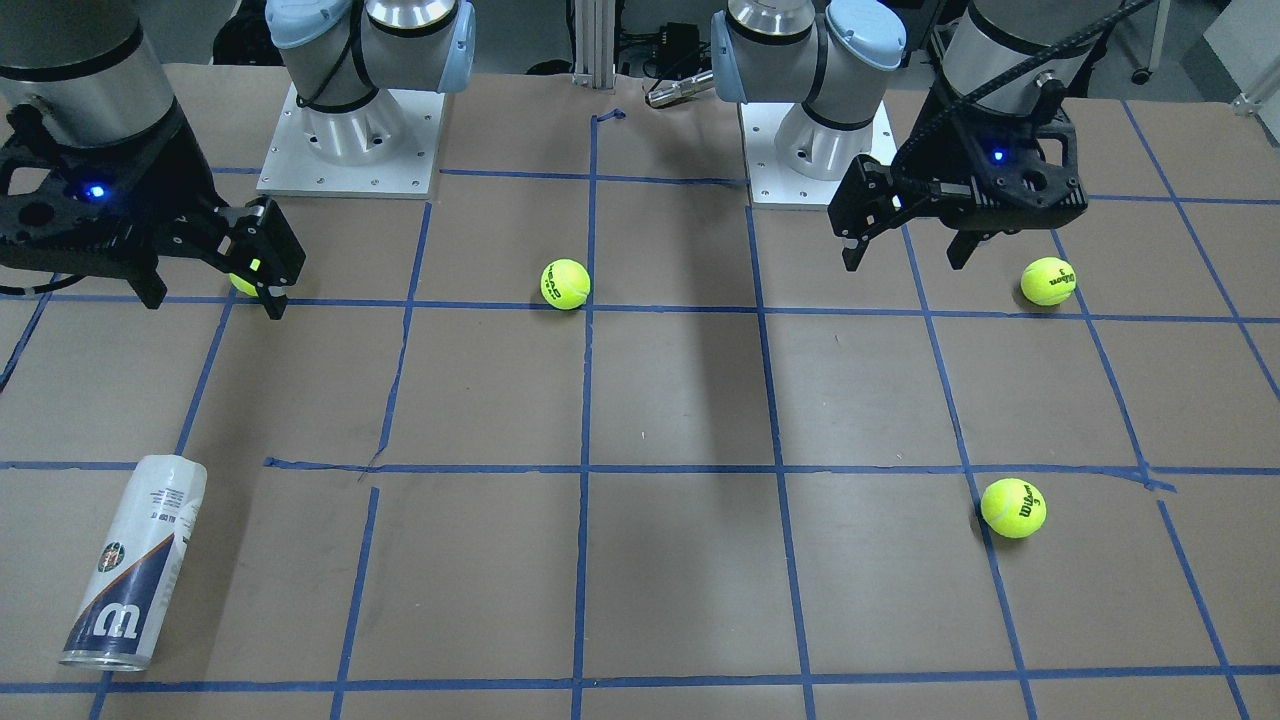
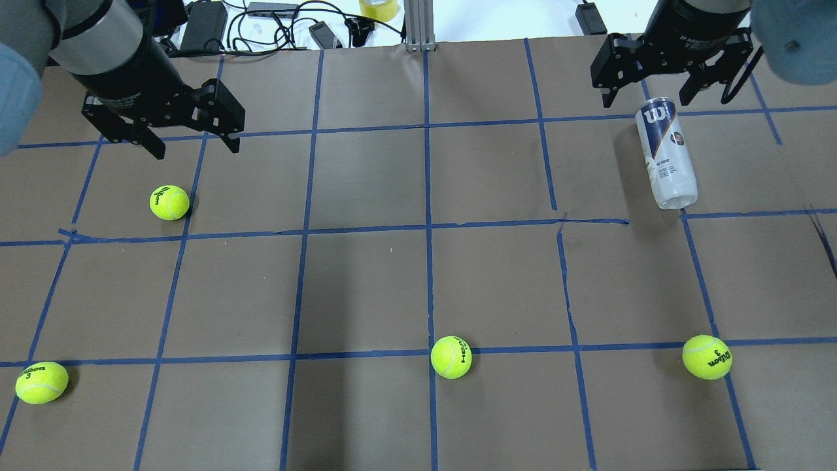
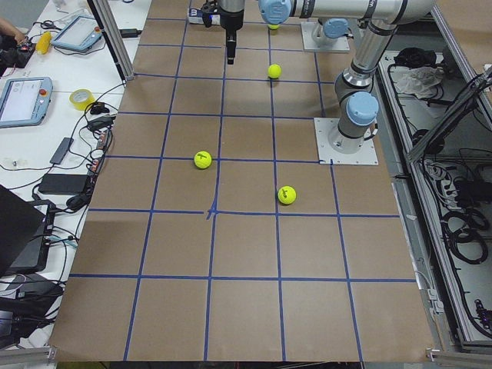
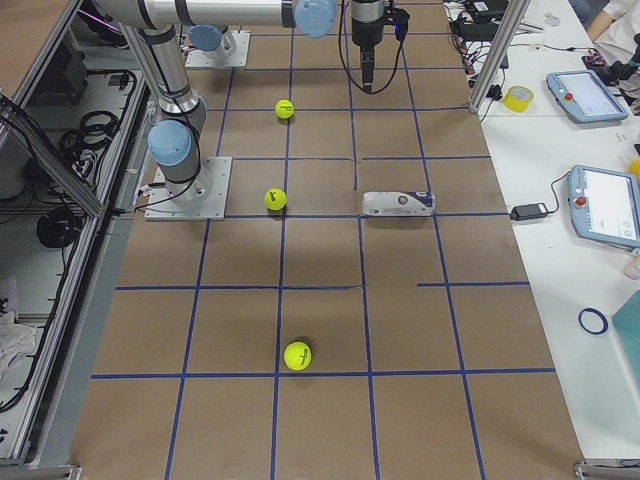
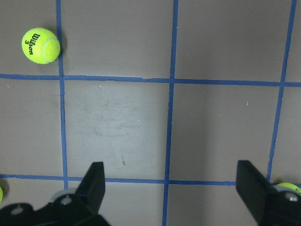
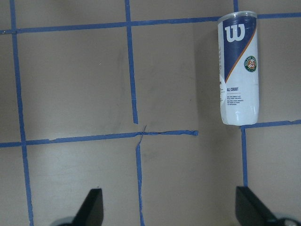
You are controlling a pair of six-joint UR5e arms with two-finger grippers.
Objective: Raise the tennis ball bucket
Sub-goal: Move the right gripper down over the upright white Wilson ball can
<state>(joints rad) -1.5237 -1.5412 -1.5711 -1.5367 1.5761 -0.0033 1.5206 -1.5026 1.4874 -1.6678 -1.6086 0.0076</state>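
We've got a table (image 2: 366, 288) under brown paper with a blue tape grid. Some cables (image 2: 261, 29) and a tape roll (image 2: 378, 8) sit past its far edge.

The left gripper (image 2: 195, 145) hangs over the far-left area, fingers spread wide and holding nothing. Its wrist view shows only bare paper between them. The right gripper (image 2: 646, 97) hangs over the far-right area, also wide apart and empty.

The can (image 2: 666, 154) is far right, lying on its side on the paper, long axis running near-to-far with a slight slant. Its logo end points at the far edge and its plain white end sits at a tape crossing. From overhead we see the right gripper's tips just past the logo end. The right wrist view puts the can ahead of the fingers and off to one side, not between them.

Four balls lie loose on the paper:
- far-left ball (image 2: 169, 202), just on the near side of the left gripper
- near-left ball (image 2: 41, 382)
- middle ball (image 2: 451, 357), on the centre tape line
- near-right ball (image 2: 707, 357), mostly hidden by the right gripper in the front view

The can sits apart from every ball; the closest, the near-right ball, is well apart from it. We see bare paper on all sides of the can. It stops short of the far edge, and the paper runs on well past it to the right.
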